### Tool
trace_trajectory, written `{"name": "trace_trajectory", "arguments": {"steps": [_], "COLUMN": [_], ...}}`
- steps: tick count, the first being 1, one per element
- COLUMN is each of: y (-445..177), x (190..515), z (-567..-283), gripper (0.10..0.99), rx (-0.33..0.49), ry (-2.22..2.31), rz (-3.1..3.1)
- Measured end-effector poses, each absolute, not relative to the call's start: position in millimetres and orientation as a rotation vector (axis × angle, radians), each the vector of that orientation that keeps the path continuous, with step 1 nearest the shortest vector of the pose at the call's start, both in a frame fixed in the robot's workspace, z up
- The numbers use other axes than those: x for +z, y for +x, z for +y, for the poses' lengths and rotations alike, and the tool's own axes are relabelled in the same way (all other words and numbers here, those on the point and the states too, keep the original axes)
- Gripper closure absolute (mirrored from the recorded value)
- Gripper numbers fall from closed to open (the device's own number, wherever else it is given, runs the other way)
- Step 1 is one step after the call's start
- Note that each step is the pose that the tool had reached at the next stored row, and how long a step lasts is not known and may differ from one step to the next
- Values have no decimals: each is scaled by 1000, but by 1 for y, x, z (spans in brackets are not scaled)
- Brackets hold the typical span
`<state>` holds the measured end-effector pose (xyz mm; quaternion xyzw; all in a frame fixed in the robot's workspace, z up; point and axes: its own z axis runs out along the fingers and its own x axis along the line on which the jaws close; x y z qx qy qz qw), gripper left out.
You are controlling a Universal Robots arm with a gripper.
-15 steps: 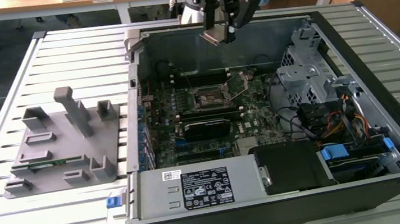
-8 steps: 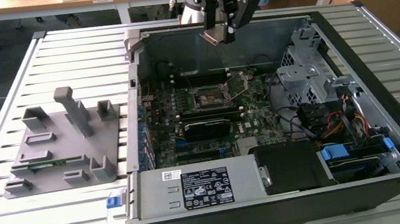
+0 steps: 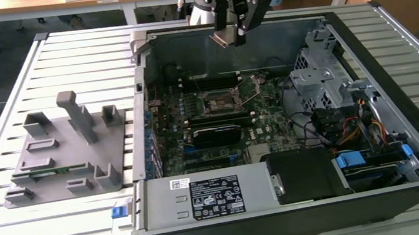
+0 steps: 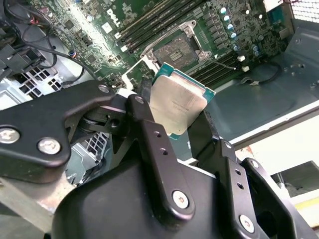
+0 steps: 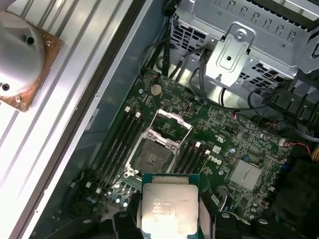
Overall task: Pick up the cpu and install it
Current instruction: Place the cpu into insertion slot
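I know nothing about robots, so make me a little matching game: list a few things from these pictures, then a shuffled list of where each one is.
Things
1. cpu
2. socket
3. grey holder
4. silver labelled box

Places
A. on the slatted table, at the exterior view's left of the computer case
B. clamped in the gripper, above the open case
C. on the green board, open and empty
D. inside the case, along the wall nearest the exterior camera

Pairs: 1-B, 2-C, 3-A, 4-D

The socket [image 3: 223, 101] lies unobstructed from above, drive cage [image 3: 317, 75] standing near
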<state>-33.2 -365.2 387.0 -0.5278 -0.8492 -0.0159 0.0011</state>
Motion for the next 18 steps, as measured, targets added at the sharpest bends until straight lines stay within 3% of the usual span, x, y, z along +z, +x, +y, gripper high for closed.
{"name": "trace_trajectory", "arguments": {"steps": [18], "y": [-33], "x": [386], "z": [-365], "gripper": [545], "rx": [-49], "ry": [-1840], "rz": [-2546]}}
